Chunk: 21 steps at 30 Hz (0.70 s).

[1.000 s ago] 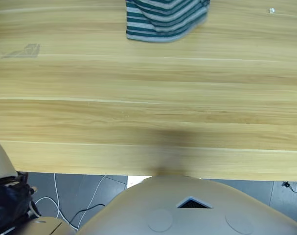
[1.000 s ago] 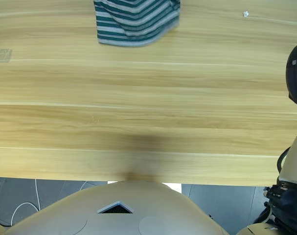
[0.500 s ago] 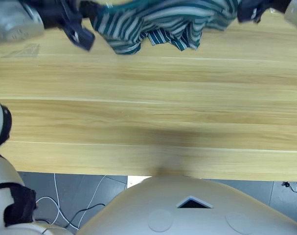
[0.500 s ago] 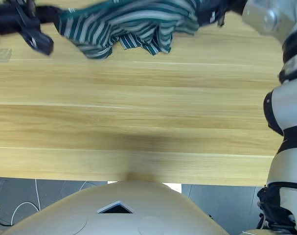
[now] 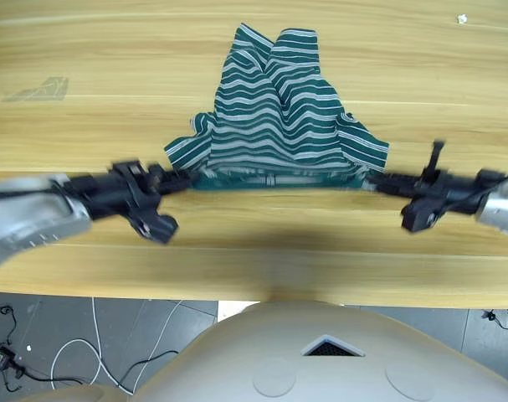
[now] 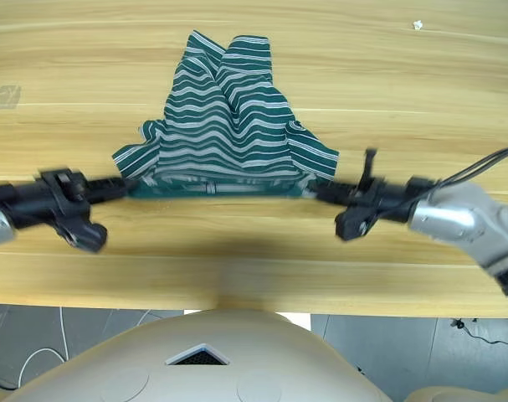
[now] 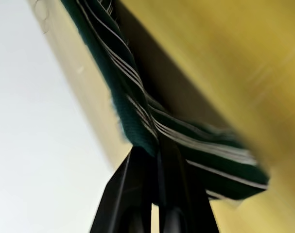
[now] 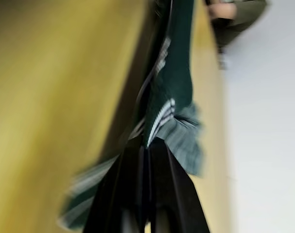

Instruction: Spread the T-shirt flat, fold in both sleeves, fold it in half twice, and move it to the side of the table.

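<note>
A green T-shirt with white stripes [image 5: 274,126] lies rumpled on the wooden table [image 5: 237,234], its near shoulder edge stretched taut in a straight line across the table's middle. My left gripper [image 5: 187,178] is shut on the shirt's left shoulder. My right gripper [image 5: 376,181] is shut on the right shoulder. In the left wrist view the black fingers [image 7: 152,189] pinch the striped cloth [image 7: 132,111]. The right wrist view shows its fingers [image 8: 147,184] clamped on the cloth [image 8: 174,92] too. The far part of the shirt bunches up toward the table's back.
A small white scrap [image 5: 462,18] lies at the far right of the table. A faint grey mark [image 5: 38,87] sits at the left. The table's near edge [image 5: 262,295] runs just in front of both grippers, with cables on the floor below [image 5: 94,343].
Both arms already held the shirt up by its shoulders, and have pulled it toward me and down, stretching the shoulder edge taut above the table's middle.
</note>
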Tool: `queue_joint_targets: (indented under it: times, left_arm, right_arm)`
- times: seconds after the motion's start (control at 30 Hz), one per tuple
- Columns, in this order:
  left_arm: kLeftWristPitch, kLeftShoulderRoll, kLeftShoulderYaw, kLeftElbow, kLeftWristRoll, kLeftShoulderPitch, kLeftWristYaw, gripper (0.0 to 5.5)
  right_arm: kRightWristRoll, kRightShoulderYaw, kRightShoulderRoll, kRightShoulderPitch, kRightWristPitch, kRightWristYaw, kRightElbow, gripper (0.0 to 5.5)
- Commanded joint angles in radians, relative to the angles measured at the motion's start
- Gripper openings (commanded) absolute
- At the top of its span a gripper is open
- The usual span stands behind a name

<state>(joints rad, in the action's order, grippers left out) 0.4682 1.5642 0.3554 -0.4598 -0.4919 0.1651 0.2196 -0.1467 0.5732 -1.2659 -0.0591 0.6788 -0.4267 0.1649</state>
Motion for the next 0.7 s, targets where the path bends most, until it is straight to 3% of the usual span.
queue_joint_targets:
  times: [0.03,0.13,0.23,0.47,0.57,0.63,0.7]
  left_arm:
    - [-0.061,-0.090,0.024,-0.083,-0.152,0.151,0.086,0.02]
    - [-0.088,-0.134,-0.017,-0.148,-0.200,0.242,0.133,0.02]
    - [-0.112,-0.127,-0.105,-0.192,-0.217,0.305,0.194,0.62]
    - [-0.115,-0.183,-0.214,-0.244,-0.066,0.411,0.333,1.73]
    - [-0.119,-0.208,-0.197,-0.229,0.060,0.434,0.415,2.21]
    - [-0.139,-0.214,-0.200,-0.224,0.188,0.433,0.485,2.55]
    - [-0.165,-0.292,-0.204,-0.171,0.328,0.283,0.518,2.86]
  right_arm:
    - [0.040,-0.047,-0.031,0.102,-0.135,-0.119,0.163,0.00]
    - [0.097,-0.087,-0.029,0.150,-0.199,-0.201,0.235,0.00]
    - [0.148,-0.131,-0.034,0.210,-0.259,-0.261,0.290,0.00]
    - [0.275,-0.237,-0.050,0.300,-0.383,-0.402,0.348,1.30]
    - [0.388,-0.273,-0.060,0.347,-0.443,-0.472,0.404,1.81]
    - [0.403,-0.293,-0.026,0.324,-0.471,-0.496,0.400,2.22]
    - [0.321,-0.292,0.082,0.209,-0.466,-0.462,0.328,2.57]
